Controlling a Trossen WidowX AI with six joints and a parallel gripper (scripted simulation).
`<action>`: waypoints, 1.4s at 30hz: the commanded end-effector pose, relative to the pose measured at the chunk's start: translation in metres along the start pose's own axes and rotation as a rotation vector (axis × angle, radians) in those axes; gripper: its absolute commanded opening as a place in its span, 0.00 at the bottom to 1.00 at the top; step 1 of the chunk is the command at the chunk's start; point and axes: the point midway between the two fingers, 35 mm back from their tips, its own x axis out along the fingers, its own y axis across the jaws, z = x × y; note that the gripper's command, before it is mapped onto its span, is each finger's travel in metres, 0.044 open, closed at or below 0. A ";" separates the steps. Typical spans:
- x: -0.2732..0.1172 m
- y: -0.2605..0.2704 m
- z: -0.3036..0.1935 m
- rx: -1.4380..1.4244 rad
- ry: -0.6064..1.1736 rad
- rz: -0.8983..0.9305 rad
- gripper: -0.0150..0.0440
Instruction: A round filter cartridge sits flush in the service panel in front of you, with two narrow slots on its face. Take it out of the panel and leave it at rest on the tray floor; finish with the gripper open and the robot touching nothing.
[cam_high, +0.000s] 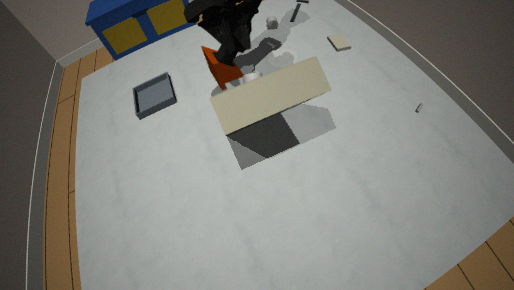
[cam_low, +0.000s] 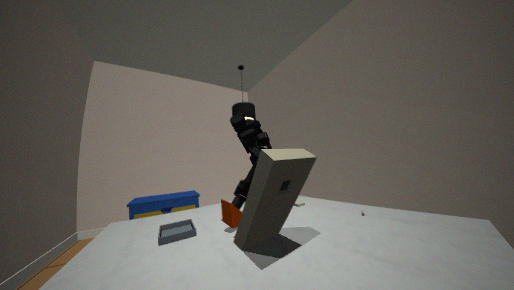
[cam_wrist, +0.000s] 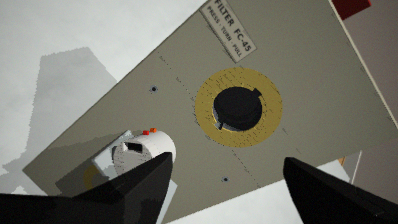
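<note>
The panel (cam_high: 272, 95) (cam_low: 272, 200) (cam_wrist: 312, 85) stands tilted on the table. In the wrist view its round bore (cam_wrist: 237, 109), inside a yellow ring (cam_wrist: 272, 107), is dark and empty. The white cartridge (cam_wrist: 142, 152) is out of the bore, by a pale bracket low on the panel; one slot and small red marks show, and the left finger hides part of it. My gripper (cam_wrist: 227, 162) is open with nothing between its fingertips; the left fingertip overlaps the cartridge in view, contact unclear. The grey tray (cam_high: 172, 95) (cam_low: 177, 240) holds nothing.
An orange upright piece (cam_high: 216, 67) (cam_low: 229, 214) stands at the panel's side, close to the arm. A blue cabinet (cam_high: 148, 27) (cam_low: 165, 200) is at the back left. A small beige block (cam_high: 339, 42) and a tiny grey piece (cam_high: 419, 107) lie to the right.
</note>
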 end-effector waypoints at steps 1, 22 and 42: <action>0.024 0.060 -0.024 0.896 0.209 0.116 0.77; 0.034 0.062 -0.026 0.913 0.216 0.115 0.77; 0.066 0.068 -0.030 0.912 0.214 0.115 0.77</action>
